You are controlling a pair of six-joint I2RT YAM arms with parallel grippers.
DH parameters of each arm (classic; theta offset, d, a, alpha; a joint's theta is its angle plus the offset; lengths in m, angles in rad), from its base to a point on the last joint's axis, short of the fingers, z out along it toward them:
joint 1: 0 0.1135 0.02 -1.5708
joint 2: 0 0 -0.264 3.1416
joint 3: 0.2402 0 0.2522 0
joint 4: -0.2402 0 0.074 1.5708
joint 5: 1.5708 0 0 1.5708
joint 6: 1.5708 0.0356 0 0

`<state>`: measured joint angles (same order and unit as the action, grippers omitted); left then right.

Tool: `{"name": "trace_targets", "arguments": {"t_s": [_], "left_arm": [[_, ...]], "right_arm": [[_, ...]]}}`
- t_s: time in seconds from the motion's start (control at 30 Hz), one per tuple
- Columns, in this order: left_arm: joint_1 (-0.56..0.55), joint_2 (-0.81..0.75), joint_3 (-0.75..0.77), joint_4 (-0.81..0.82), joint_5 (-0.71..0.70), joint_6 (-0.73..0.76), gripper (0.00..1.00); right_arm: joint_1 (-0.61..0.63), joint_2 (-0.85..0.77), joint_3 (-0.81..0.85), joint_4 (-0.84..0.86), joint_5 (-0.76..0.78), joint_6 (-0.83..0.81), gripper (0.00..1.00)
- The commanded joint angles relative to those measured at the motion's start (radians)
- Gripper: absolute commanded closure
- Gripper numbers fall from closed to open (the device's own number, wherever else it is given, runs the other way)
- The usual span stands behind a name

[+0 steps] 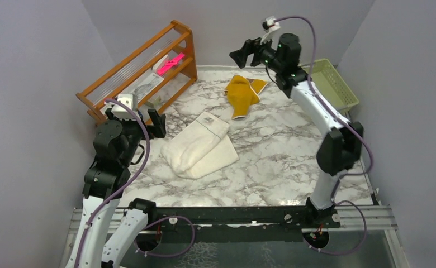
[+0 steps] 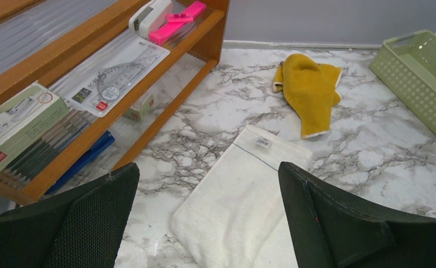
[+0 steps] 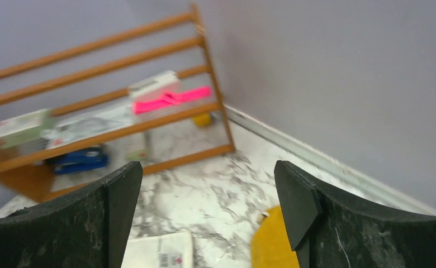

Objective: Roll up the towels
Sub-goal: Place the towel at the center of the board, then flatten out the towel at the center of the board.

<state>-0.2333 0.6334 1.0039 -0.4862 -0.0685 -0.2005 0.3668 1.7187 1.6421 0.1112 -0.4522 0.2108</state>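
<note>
Over the marble table (image 1: 271,162), left pincer (image 2: 207,173) and right pincer (image 3: 207,167) hang spread wide, empty.

- My bench (image 1: 277,156) is white marble with grey veins.
- At the far left stands a wooden rack (image 1: 140,70), angled toward the corner.
- Its shelves hold a pink tool (image 1: 170,63), a packaged ruler set (image 2: 112,75), a green box (image 2: 20,125) and, lower down, something blue (image 2: 84,159).
- At the far right sits a pale green basket (image 1: 330,84).
</note>
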Motion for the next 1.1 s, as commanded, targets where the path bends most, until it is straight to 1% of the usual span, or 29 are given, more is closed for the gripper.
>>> {"name": "trace_targets", "arguments": {"t_s": [0.0,0.1,0.13,0.23,0.3,0.43,0.5,0.6,0.7,0.83,0.93,1.07], "left_arm": [[-0.002,-0.008,-0.018,-0.027,0.020,0.007,0.01],[-0.002,-0.021,-0.029,-0.044,0.013,0.012,0.01],[-0.002,-0.023,-0.032,-0.049,0.013,0.014,0.01],[-0.001,-0.027,-0.046,-0.059,0.012,0.015,0.01],[-0.002,-0.029,-0.059,-0.059,0.010,0.009,0.01],[-0.001,-0.023,-0.095,-0.054,0.015,-0.024,0.01],[-0.002,-0.007,-0.134,-0.040,0.032,-0.069,0.01],[-0.001,0.060,-0.224,0.019,0.128,-0.148,0.01],[-0.002,0.186,-0.285,0.075,0.198,-0.234,0.04],[-0.001,0.359,-0.300,0.169,0.265,-0.295,0.04],[-0.007,0.458,-0.269,0.238,0.260,-0.321,0.04],[-0.049,0.583,-0.205,0.291,0.212,-0.337,0.04]], "right_arm": [[0.000,0.349,0.201,-0.343,0.228,-0.012,0.15],[0.000,0.506,0.307,-0.410,0.248,-0.012,0.23],[0.000,0.546,0.336,-0.430,0.251,-0.011,0.28],[0.000,0.639,0.426,-0.458,0.247,-0.014,0.40],[-0.001,0.691,0.480,-0.481,0.246,-0.021,0.45],[-0.018,0.798,0.603,-0.551,0.264,-0.036,0.46],[-0.040,0.848,0.656,-0.581,0.271,-0.035,0.46],[-0.098,0.905,0.688,-0.600,0.264,-0.002,0.47],[-0.180,0.932,0.668,-0.593,0.235,0.063,0.47],[-0.262,0.927,0.629,-0.584,0.205,0.101,0.48],[-0.273,0.859,0.541,-0.534,0.235,0.090,0.47],[-0.273,0.789,0.487,-0.510,0.313,0.084,0.39]]}}
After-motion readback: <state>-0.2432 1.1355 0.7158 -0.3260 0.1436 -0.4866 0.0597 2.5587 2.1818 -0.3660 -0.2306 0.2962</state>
